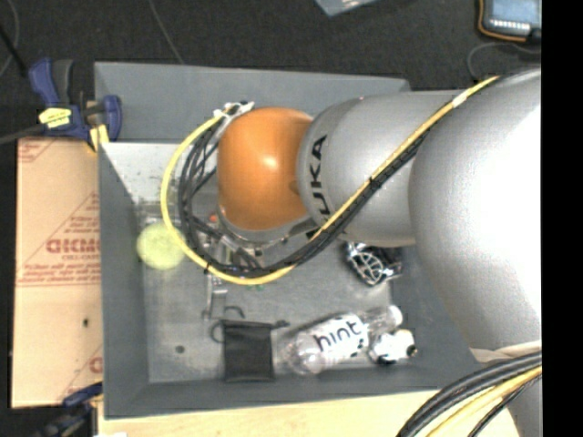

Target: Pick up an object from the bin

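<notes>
From above, the gripper (217, 300), open or closed I cannot tell, hangs below the arm's orange cover (260, 167) in the bin (123, 289), just above one black pouch (248, 351), between one yellow-green ball (159, 246) and one clear bottle (332, 340).

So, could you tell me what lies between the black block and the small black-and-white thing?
In the camera view, a clear bottle marked hint lies between the black block and the black-and-white thing.
</notes>
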Controlling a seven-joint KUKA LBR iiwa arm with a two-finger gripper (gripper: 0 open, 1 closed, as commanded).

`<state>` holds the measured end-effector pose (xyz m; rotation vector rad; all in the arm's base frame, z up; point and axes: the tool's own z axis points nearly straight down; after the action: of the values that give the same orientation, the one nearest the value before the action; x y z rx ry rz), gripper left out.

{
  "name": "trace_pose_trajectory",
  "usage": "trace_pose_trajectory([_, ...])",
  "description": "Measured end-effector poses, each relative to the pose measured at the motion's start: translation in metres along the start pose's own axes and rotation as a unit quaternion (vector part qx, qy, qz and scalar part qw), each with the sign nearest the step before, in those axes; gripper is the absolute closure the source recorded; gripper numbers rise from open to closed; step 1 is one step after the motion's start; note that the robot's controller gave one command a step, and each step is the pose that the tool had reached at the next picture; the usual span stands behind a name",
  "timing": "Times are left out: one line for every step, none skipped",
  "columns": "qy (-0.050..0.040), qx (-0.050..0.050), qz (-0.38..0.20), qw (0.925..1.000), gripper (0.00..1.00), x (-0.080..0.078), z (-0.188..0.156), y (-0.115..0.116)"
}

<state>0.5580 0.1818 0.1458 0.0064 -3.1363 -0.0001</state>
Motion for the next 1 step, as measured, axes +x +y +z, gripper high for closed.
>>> trace_pose_trajectory([-0.0038, -0.001, 0.002, 1.0, 0.0, -0.0019, -0.0047, -0.0008])
